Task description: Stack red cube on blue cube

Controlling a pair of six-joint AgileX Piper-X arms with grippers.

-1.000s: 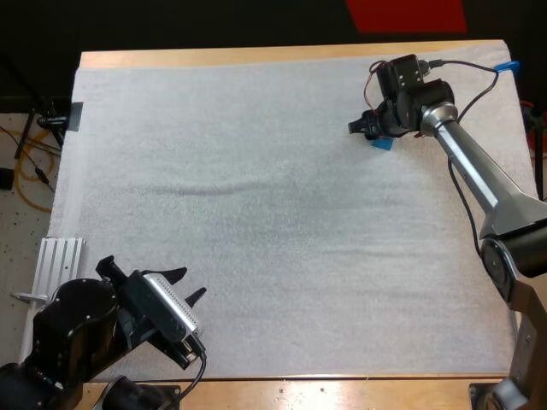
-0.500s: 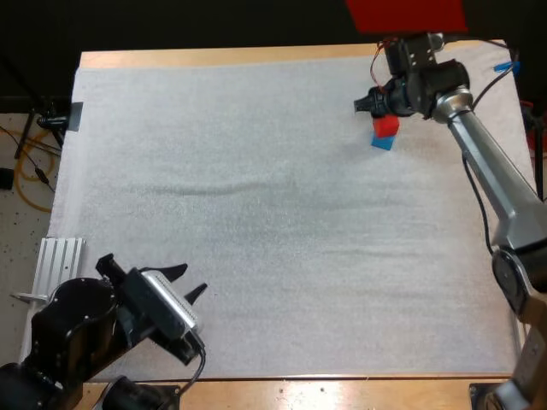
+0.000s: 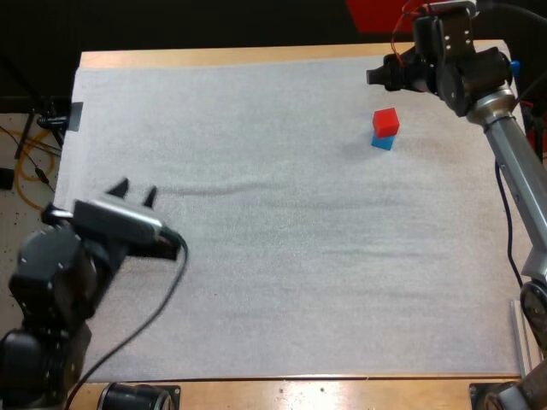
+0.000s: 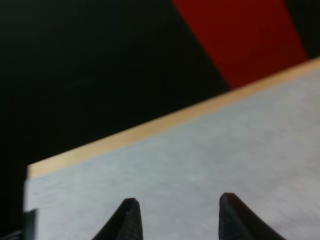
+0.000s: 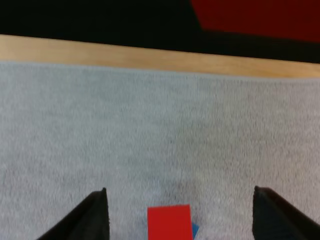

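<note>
The red cube (image 3: 386, 121) sits on the blue cube (image 3: 382, 143) at the mat's (image 3: 256, 239) far right, a little askew, so stacking looks done. The right gripper (image 3: 373, 77) hangs near the stack and the left gripper (image 3: 135, 188) well apart, both with jaws spread and empty. The next move calls only for a clean retreat.

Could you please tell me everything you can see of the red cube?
The red cube is a small, plain, matte block with sharp edges. It sits upright on the blue cube, which peeks out beneath it, on the white mat near its far right. Nothing else touches it; the right gripper stands open, clear of it.
</note>
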